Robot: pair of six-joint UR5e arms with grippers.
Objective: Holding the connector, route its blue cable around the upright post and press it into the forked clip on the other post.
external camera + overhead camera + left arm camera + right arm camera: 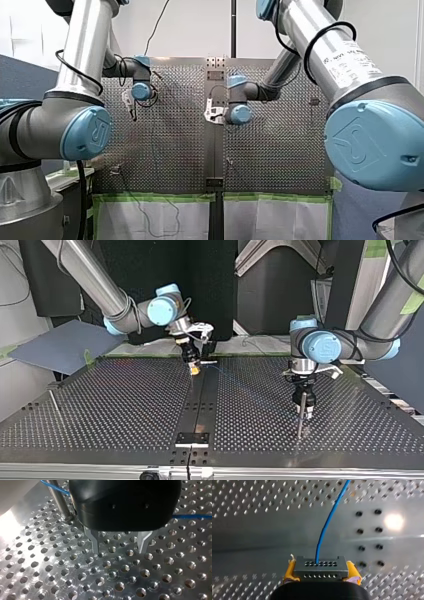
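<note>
In the front view you see the left hand (131, 104) hanging over the perforated tabletop (170, 150) at the view's left, and the right hand (212, 112) near the tabletop's middle seam; both are too small here for you to read their fingers.

In the top view the right hand sits close over the middle strip, with its yellow pads (195, 371) low over the surface; the left hand stands at the view's right, just beside an upright post (299, 425).

In the left wrist view the left hand is released; its 2 metal fingers (95, 543) are spread apart with nothing between them, tips just above the holes; the post rises beside the hand's black body; the blue cable (53, 487) passes the post and shows again on the body's other side.

In the right wrist view the right hand is clenched on the dark connector (319, 567), 1 yellow pad on each side; the cable leaves the connector's upper row of holes and curves away ahead, over the plain strip.
</note>
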